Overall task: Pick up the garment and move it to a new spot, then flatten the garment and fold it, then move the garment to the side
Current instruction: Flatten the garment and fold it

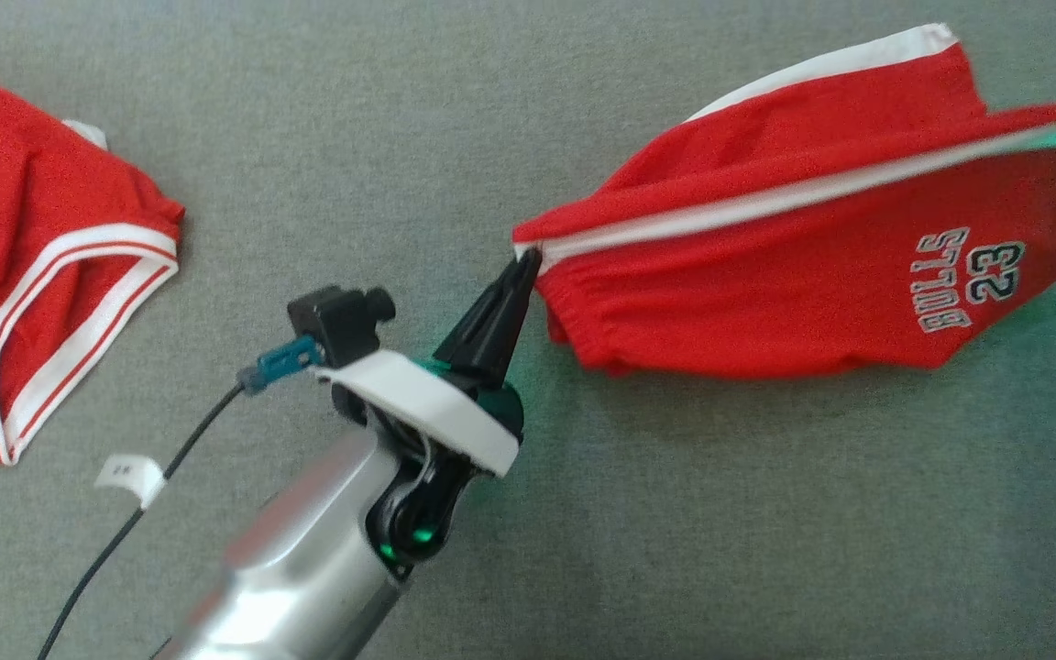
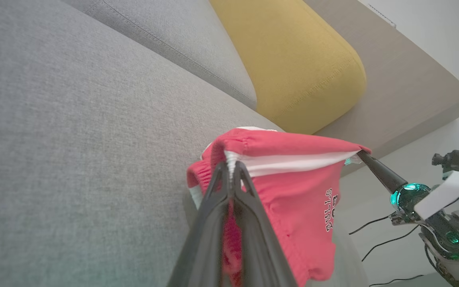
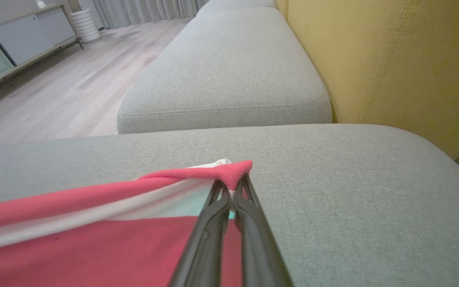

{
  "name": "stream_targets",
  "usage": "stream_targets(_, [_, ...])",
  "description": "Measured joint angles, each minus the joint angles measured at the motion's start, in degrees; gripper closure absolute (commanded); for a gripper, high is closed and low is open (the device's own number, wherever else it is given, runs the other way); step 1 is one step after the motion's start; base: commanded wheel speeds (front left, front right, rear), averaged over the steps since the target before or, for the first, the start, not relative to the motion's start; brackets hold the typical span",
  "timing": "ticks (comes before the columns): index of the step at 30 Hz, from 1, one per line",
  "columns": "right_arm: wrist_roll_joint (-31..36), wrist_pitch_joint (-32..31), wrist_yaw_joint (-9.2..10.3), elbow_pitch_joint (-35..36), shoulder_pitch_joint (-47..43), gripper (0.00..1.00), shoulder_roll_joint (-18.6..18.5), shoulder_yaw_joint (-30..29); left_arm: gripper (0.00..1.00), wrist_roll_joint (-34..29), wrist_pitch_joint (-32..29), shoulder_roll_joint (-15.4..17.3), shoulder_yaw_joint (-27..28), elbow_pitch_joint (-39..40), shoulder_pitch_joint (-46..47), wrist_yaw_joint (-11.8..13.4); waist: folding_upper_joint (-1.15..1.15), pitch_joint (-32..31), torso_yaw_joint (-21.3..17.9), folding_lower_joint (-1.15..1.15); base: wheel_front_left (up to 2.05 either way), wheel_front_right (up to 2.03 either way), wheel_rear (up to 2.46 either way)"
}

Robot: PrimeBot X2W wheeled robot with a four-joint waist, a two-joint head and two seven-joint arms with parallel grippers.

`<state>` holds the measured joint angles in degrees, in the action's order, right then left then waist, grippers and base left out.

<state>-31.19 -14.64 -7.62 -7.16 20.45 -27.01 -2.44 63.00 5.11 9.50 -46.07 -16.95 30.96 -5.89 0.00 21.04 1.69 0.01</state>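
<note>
- Left claw (image 1: 526, 264): fingers fully closed, pinching the shorts (image 1: 766, 275) at the gathered waistband, where the white stripe ends.
- Right claw (image 3: 233, 186): fingers fully closed on the other end of that stripe. Red cloth folds over the tips.
- Spacing: the two claws are well apart, and the striped edge runs taut and straight between them.
- Shorts, condition: red with a white side stripe. The print "BULLS 23" reads sideways in the head view. The body hangs below the held edge and is bunched at the elastic near the left claw. A white band shows along the far edge.
- Shorts, position: over the grey seat (image 1: 675, 513), toward the right of the head view, with a shadow beneath. Whether the lowest cloth touches the seat cannot be told.
- Jersey (image 1: 51, 257): red with white trim. It lies on the seat at the left of the head view, well apart from the shorts.
- Cushion (image 2: 293, 67): yellow, standing at the back of the seat, beyond the shorts.
- Cable (image 1: 106, 559): dark, running back from the left wrist over the seat, with a white tag (image 1: 129, 477) on it.
- Floor (image 3: 54, 87): pale wood, beyond the seat in the right wrist view.
</note>
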Motion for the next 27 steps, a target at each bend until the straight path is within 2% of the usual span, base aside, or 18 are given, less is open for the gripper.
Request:
stream_targets(8, [-0.01, 1.62, 0.0, -11.79, 12.6, 1.0, -2.79, 5.38, 1.0, 0.55, 0.02, -2.78, 0.34, -4.66, 6.39, -0.75, 0.0, 4.04, 1.86, 0.0, 0.0, 0.0, 0.0])
stream_targets(12, [0.0, 2.11, 0.0, -17.47, 18.45, 1.0, -3.05, 8.57, 1.0, 0.56, 0.08, -3.59, 0.26, -6.54, 9.4, -1.22, 0.0, 5.75, 2.79, -0.01, 0.0, 0.0, 0.0])
stream_targets(13, [-0.01, 2.1, 0.0, -18.82, 19.69, 0.75, -3.05, 9.5, 1.0, 0.56, 0.08, -3.78, 0.13, -6.99, 9.98, -1.21, 0.0, 6.07, 3.01, -0.01, 0.0, 0.0, 0.0])
stream_targets(14, [-0.01, 2.11, 0.0, -20.22, 20.81, 0.29, -3.05, 10.35, 0.98, 0.57, 0.09, -4.04, 0.09, -7.34, 10.46, -1.22, 0.0, 6.36, 3.22, -0.01, 0.0, 0.0, 0.0])
stream_targets(15, [-0.02, 2.3, 0.0, -21.53, 21.74, 0.0, -3.05, 11.16, 0.84, 0.59, 0.1, -4.28, -0.03, -7.76, 10.86, -1.24, 0.0, 6.58, 3.4, -0.01, 0.0, 0.0, 0.0])
stream_targets(16, [-0.02, 3.04, 0.0, -22.8, 22.53, 0.0, -3.0, 11.74, 0.65, 0.65, 0.12, -4.53, -0.18, -8.15, 11.26, -1.24, 0.0, 6.75, 3.55, -0.01, 0.0, 0.0, 0.0])
stream_targets(17, [-0.03, 4.13, 0.0, -23.85, 23.1, 0.0, -2.93, 12.03, 0.37, 0.65, 0.54, -4.7, -0.27, -8.54, 11.52, -1.25, 0.0, 6.85, 3.67, -0.01, 0.0, 0.0, 0.0])
stream_targets(18, [-0.14, 5.0, 0.0, -24.9, 23.61, 0.0, -2.94, 12.5, 0.0, 0.65, 0.6, -4.78, -0.38, -8.89, 11.71, -1.25, 0.0, 6.83, 3.74, -0.01, 0.0, 0.0, 0.0])
stream_targets(24, [-4.02, 9.18, 0.01, -25.7, 21.49, 0.0, -3.34, 15.33, 0.0, -0.68, 5.49, -4.53, -1.19, -11.34, 11.3, -1.58, 0.0, 4.78, 3.67, -0.01, 0.0, 0.0, 0.0])
stream_targets(27, [-6.33, 11.26, 0.01, -23.25, 16.29, 0.0, -3.8, 15.96, 0.0, -7.3, 8.5, -2.94, -2.12, -11.45, 8.84, 1.46, 0.0, 3.04, 3.32, -0.02, 0.0, 0.0, 0.0])
